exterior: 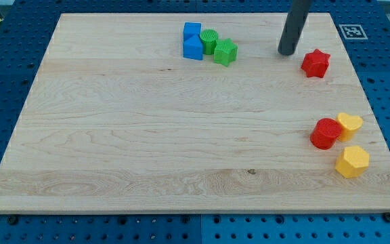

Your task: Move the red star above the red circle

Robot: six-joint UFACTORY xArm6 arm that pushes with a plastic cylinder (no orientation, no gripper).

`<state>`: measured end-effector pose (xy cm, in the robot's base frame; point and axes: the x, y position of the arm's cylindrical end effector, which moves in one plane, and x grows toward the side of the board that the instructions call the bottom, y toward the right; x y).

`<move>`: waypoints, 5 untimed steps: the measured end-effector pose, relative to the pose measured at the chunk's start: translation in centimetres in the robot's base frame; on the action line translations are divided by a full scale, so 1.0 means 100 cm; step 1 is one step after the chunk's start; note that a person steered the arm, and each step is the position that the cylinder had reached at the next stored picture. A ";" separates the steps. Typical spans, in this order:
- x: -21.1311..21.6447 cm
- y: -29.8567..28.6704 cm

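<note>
The red star (315, 63) lies on the wooden board near the view's upper right. The red circle (326, 133) lies well below it, at the right side, touching a yellow block. My tip (288, 52) stands just left of the red star, slightly higher in the view, with a small gap between them. The dark rod rises from it out of the view's top.
A yellow heart-like block (349, 125) touches the red circle's right side. A yellow hexagon (352, 161) lies below them. At the top centre a blue block (193, 41), a green circle (209, 41) and a green star (225, 51) cluster together. The board's right edge (378, 115) is close.
</note>
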<state>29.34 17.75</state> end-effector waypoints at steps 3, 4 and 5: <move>0.029 0.054; 0.039 0.054; 0.050 0.054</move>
<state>34.31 23.14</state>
